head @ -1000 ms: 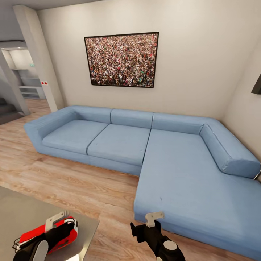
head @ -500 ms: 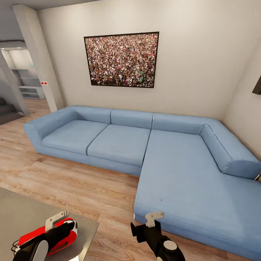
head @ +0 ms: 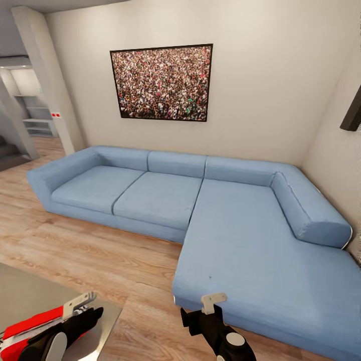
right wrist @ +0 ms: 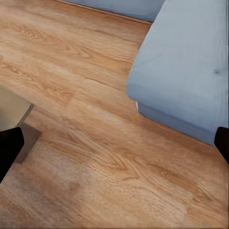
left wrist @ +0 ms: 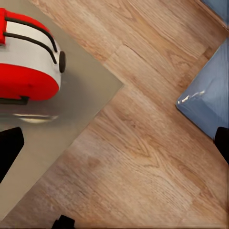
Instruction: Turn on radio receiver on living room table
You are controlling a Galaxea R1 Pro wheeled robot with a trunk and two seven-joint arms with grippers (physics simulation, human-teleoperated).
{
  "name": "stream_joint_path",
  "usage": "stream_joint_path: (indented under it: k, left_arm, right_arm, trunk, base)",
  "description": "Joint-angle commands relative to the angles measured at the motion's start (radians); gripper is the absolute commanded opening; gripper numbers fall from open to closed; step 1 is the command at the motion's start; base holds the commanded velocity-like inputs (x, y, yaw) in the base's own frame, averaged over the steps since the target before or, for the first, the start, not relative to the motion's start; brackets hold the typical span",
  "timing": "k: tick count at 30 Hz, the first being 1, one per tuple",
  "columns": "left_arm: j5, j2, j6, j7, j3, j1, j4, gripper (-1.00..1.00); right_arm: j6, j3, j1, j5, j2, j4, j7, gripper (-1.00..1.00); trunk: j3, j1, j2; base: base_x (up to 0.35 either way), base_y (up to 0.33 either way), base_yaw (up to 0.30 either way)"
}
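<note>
Since a second ago the whole head view has been sliding, the sofa and photograph drifting toward the left and the radio receiver [head: 30, 323] dropping nearer the lower left corner, so the camera is moving, not the things. Glossy red and rounded, the receiver is lying near the corner of the grey worktop [head: 30, 291], with a white panel on top crossed by thin black stripes ending in a small black knob, seen clearly at the left wrist [left wrist: 28, 57]. A faint reflection of it is showing on the worktop [left wrist: 71, 133] just beside it. The left end effector [head: 82, 311] is hovering over the receiver, one pale finger and one black finger partly covering it; its dark fingertips are sitting far apart at the edges of the wrist view, so it is released and gripping nothing. The right end effector [head: 208, 308] is hanging over the light wood floor [head: 125, 260] in front of the blue sofa [head: 240, 235], likewise spread wide and empty. Behind the sofa, a black-framed crowd photograph [head: 161, 82] is hanging on the beige wall.
</note>
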State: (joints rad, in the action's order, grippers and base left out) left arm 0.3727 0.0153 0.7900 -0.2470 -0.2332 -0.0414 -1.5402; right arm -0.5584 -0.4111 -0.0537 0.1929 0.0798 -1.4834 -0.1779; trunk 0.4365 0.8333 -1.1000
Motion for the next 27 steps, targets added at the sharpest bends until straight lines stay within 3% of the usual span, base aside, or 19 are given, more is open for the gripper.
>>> stream_joint_path:
  k: [1,12,27]
  left_arm:
    - [0.000,0.000,0.000,0.000,0.000,0.000,0.000,1.00]
    - [0.000,0.000,-0.002,0.000,0.001,0.000,0.010,1.00]
    - [-0.001,0.000,-0.003,0.000,0.002,0.000,0.016,1.00]
  right_arm:
    - [0.000,0.000,0.000,0.000,0.000,0.000,0.000,1.00]
    - [0.000,0.000,0.000,-0.001,0.000,0.000,-0.002,1.00]
    - [0.000,0.000,0.000,0.000,0.000,0.002,-0.003,1.00]
  trunk:
    - [0.000,0.000,0.000]
    - [0.000,0.000,0.000]
    - [0.009,0.000,0.000]
  base:
    - [0.000,-0.190,0.000]
    - [0.000,-0.030,0.004]
    - [0.000,0.000,0.102]
